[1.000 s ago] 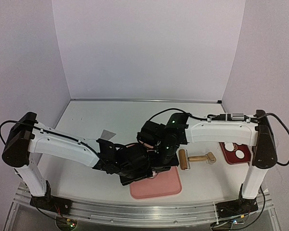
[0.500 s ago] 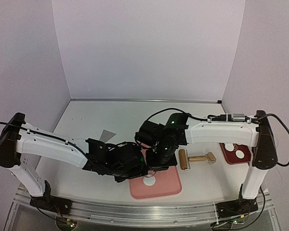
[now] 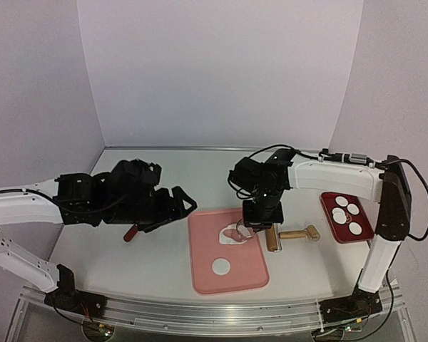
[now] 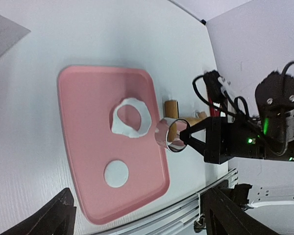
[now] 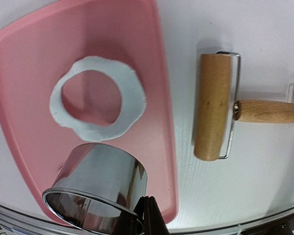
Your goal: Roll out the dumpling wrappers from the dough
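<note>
Steel ring cutter near ragged, holed dough.

My arms are white with black joints. Left gripper and right gripper are black, cables too.

Bright, even diffuse light; soft faint shadows; wrist views edge-warped; glare on ring cutter.

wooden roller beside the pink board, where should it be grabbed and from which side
Probably by the slim middle handle of the wooden roller, coming straight down from above and closing across it. It lies flat on the white table, and the handle is far narrower than the thick barrel, which looks free to spin.
</note>
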You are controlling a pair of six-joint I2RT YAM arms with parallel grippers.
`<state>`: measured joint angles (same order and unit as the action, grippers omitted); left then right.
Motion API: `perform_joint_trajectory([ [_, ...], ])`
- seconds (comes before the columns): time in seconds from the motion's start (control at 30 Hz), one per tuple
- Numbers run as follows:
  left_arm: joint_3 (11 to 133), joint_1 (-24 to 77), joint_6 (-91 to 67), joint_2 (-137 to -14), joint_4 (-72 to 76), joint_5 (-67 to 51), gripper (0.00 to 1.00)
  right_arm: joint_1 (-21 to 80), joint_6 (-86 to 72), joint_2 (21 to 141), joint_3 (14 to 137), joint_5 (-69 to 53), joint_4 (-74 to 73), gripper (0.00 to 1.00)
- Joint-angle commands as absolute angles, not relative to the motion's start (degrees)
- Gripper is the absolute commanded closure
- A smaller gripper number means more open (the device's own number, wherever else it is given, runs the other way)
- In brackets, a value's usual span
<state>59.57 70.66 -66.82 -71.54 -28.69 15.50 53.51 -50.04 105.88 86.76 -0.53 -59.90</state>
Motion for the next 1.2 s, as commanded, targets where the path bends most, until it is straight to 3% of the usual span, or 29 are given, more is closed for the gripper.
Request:
perform_joint_trajectory([
  [0.0, 62.99, 59.87, -58.01, -68.99, -34.05, 5.62, 0.11, 47.42, -44.27, 102.01, 86.22, 2.56, -62.31, 1.00],
  [0.33, 72.02, 36.66, -44.24, -85.05, -38.01, -13.57, 0.12, 32.79, -36.03, 109.51, 93.78, 0.44, -63.07, 1.00],
  [0.67, 73.30, 25.52, -33.26, -92.40, -47.28, -8.35, 0.13, 25.36, -33.16, 123.42, 104.12, -4.44, -63.05, 1.00],
  [0.97, 66.51, 25.31, -31.70, -93.04, -50.21, -4.84, 0.13, 24.00, -33.12, 126.98, 105.50, -5.54, -63.00, 0.86],
  [1.17, 64.10, 25.31, -29.96, -94.33, -50.48, -4.91, 0.13, 23.89, -33.32, 124.99, 103.59, -3.53, -62.94, 0.67],
])
